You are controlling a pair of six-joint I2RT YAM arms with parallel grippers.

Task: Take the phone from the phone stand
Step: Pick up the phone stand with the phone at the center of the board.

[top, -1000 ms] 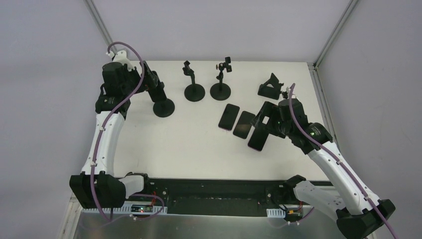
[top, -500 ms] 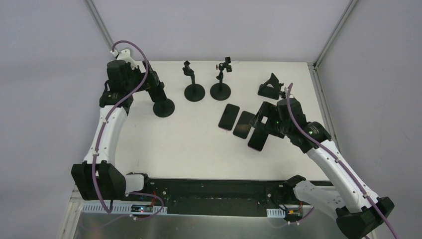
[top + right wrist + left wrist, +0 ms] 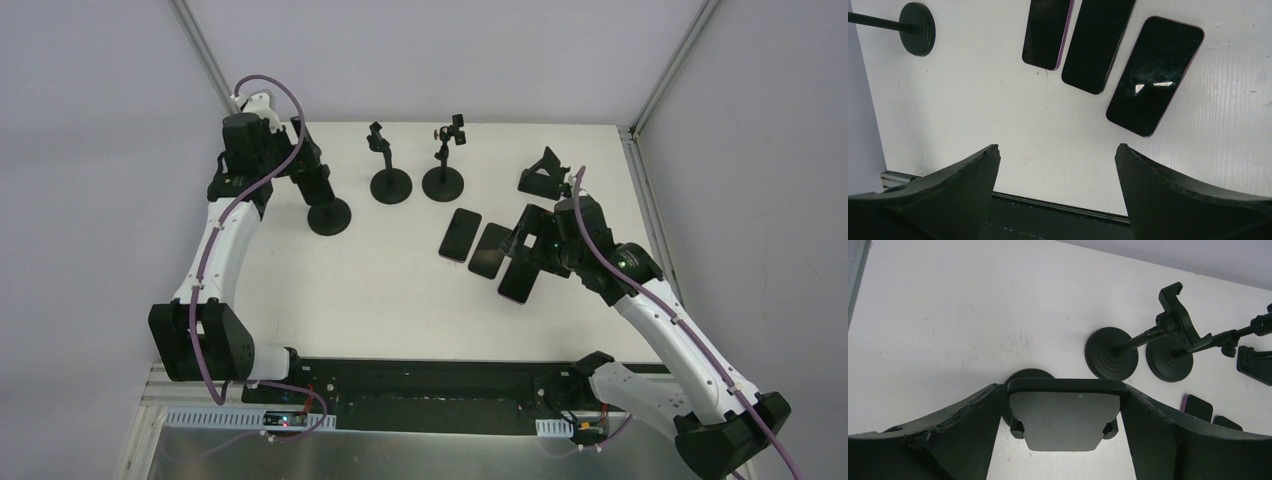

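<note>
L gripper (image 3: 1062, 392): jaws stand on either side of the phone (image 3: 1064, 427), very near its edges; cannot tell if they press it yet.
Phone: upright in the clamp of the left stand (image 3: 1029, 374), far-left part of the table (image 3: 380, 280).
R gripper (image 3: 1057, 149): wide, empty, above three loose phones (image 3: 1098, 45).
Done: prob. 3 phones, lying flat side by side.
Left: grip this one, pull it out, lay it down.
Holders: mid pole stand (image 3: 390, 186), right pole stand (image 3: 442, 183), folding stand (image 3: 545, 172), all empty.

Left end effector (image 3: 1063, 389) reaches far, right end effector (image 3: 1057, 146) spread.
</note>
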